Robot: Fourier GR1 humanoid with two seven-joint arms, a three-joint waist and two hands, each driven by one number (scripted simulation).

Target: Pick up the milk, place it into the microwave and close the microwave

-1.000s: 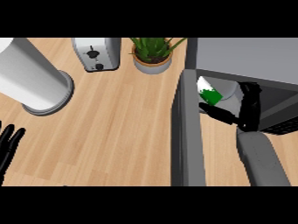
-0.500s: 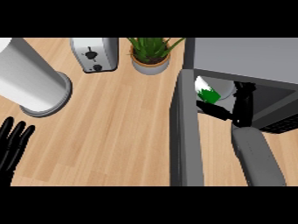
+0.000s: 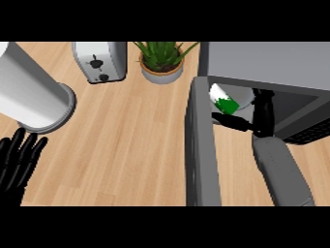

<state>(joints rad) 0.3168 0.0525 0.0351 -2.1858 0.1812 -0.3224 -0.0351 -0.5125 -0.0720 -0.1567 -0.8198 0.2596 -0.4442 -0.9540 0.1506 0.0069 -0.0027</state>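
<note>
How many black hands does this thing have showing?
2. The left hand rests open at the lower left over the counter; the right hand is inside the microwave beside the milk.

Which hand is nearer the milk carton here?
Right. The right hand is beside the milk carton at the microwave opening; the left hand rests far across the counter.

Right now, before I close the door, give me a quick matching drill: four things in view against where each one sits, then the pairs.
Things:
1. milk
2. toaster
3. potted plant
4. left hand

Places:
A. lower left edge, open, resting
B. back of counter, between toaster and microwave
C. inside the microwave, beside the right hand
D. back of counter, left of the plant

Pairs: 1-C, 2-D, 3-B, 4-A
</note>
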